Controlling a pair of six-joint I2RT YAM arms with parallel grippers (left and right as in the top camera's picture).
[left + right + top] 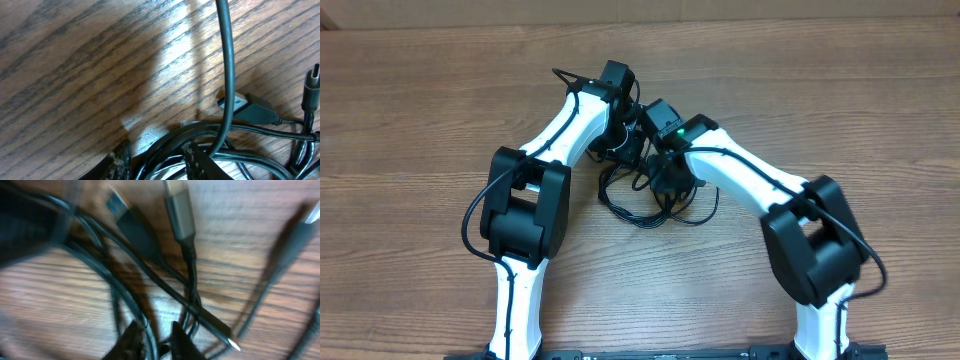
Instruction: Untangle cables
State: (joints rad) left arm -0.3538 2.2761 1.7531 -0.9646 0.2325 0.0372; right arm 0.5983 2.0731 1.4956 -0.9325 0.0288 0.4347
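Observation:
The cables [642, 212] lie as a tangle of thin black loops on the table between my two arms. My left gripper [623, 150] is at the top of the tangle. In the left wrist view, my left gripper [156, 148] is part open around several strands of the cables [165, 145], and one strand [227, 75] rises steeply past it. My right gripper [666, 186] sits on the tangle's right side. In the blurred right wrist view, my right gripper [155, 327] has its jaws close together on a thin strand [150, 330].
In the left wrist view, a blue-tongued USB plug [235, 103] and a small plug [313, 80] rest on the wood. The right wrist view shows a blue plug [116, 202], a grey plug [178, 207] and a metal plug tip [233, 341]. The wooden table [410, 120] stretches all round.

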